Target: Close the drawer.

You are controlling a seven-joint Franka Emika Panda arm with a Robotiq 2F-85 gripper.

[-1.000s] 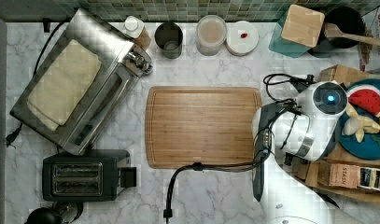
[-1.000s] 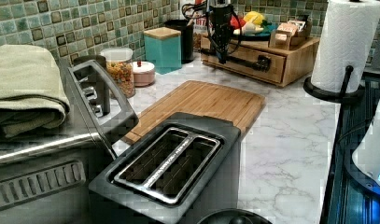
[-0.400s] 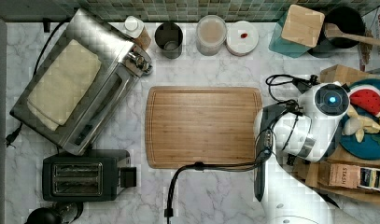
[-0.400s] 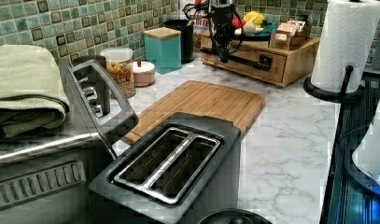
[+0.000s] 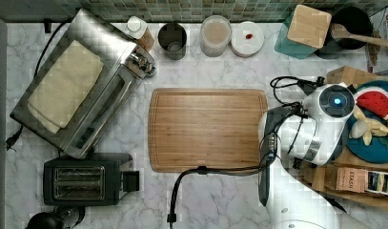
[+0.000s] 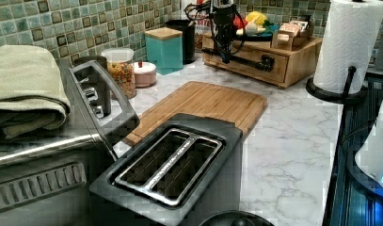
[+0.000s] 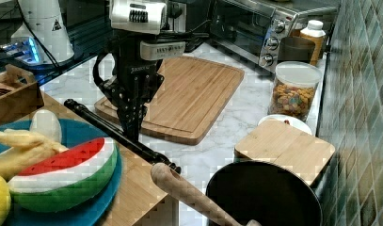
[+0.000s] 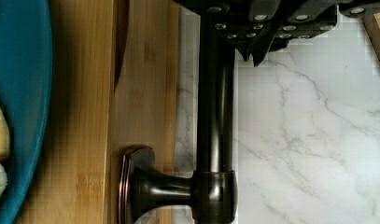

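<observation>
Beside the cutting board (image 5: 208,129), the drawer (image 8: 145,93) looks almost pushed in. Its handle (image 8: 214,116) is stiff, smooth metal, good to push at the middle. The gripper (image 8: 253,58) seems closed against the handle, not grasping.

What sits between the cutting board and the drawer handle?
In the right view, bare marble counter separates the cutting board from the drawer handle; the gripper stands at the handle.

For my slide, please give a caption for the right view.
Robot claw at the drawer's black bar handle, beside the cutting board.
</observation>
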